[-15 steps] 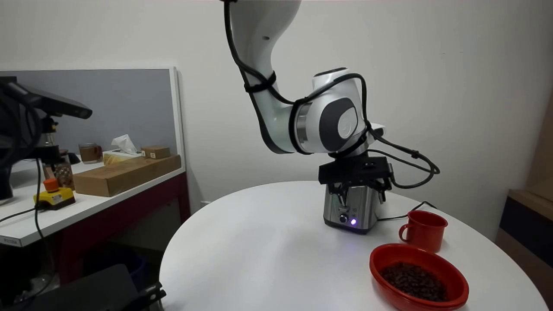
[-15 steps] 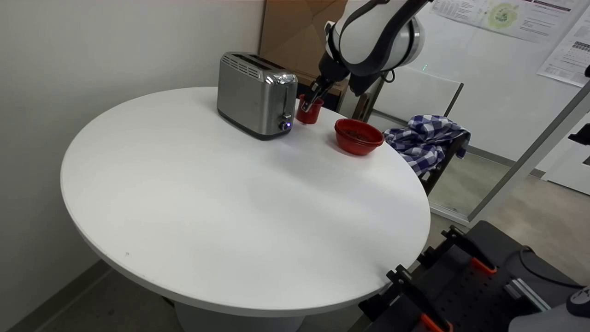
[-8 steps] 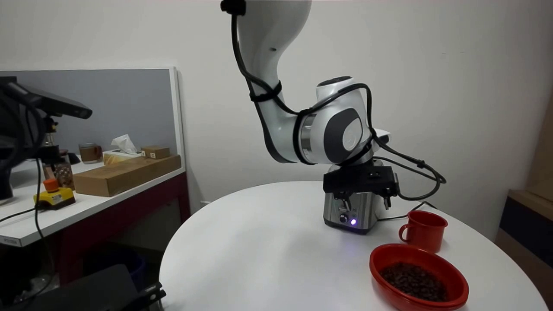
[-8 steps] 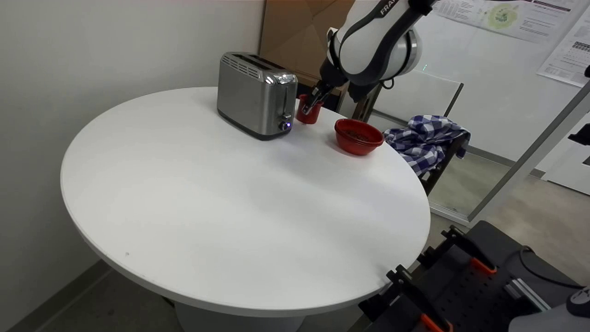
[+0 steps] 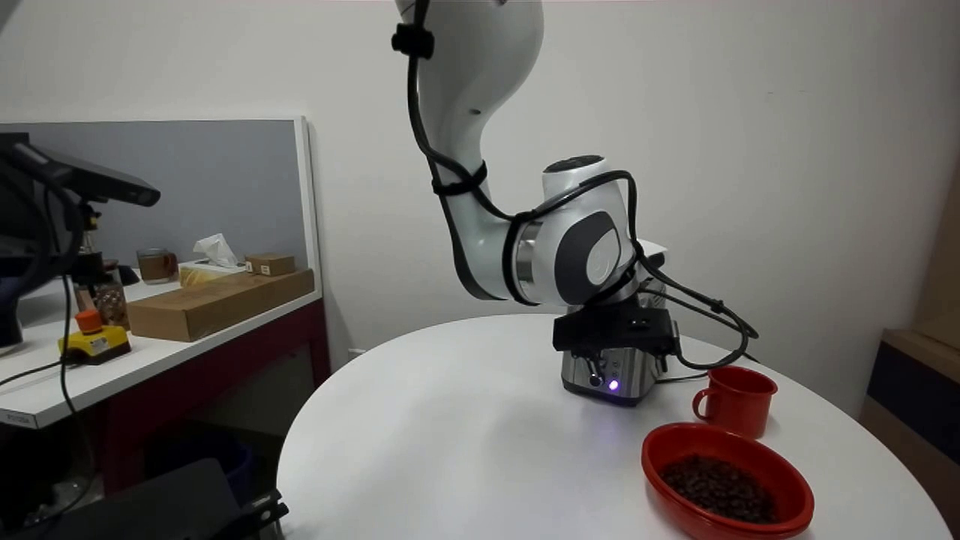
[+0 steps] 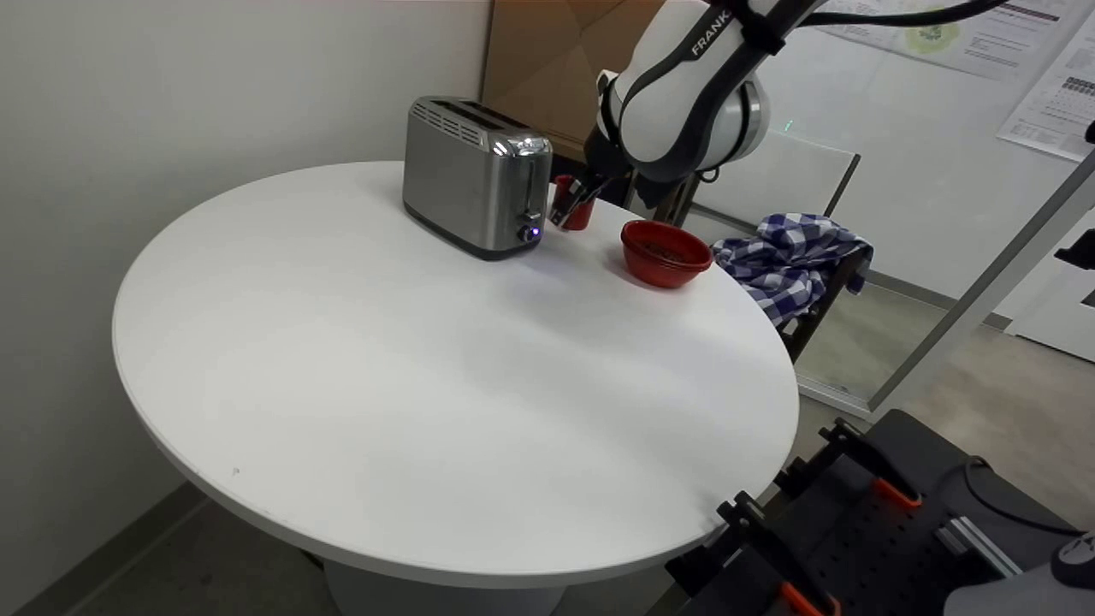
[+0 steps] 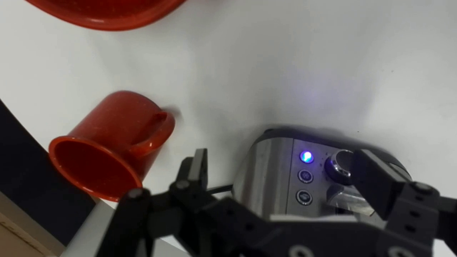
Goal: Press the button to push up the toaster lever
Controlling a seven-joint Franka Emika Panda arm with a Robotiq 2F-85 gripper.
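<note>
Round and white, the table (image 6: 368, 368) stood before a pale wall (image 5: 750, 135). On it I recorded the silver toaster (image 6: 462, 184), upright, its lever (image 6: 533, 219) low on the front face (image 6: 516, 192), just above the knob (image 7: 337, 166). On the control panel (image 7: 319, 185) one round button (image 7: 306, 157) glowed blue-violet, with two more buttons (image 7: 305, 176) in line beside it. My gripper (image 7: 280, 153) was unclenched, its fingers (image 7: 378, 184) well apart near the toaster's front; in the wrist view one partly hid the knob. Contact with the toaster I could not determine. Nearby stood a red mug (image 7: 116, 132), and a red bowl (image 6: 654, 273) holding dark pieces (image 5: 716, 489).
</note>
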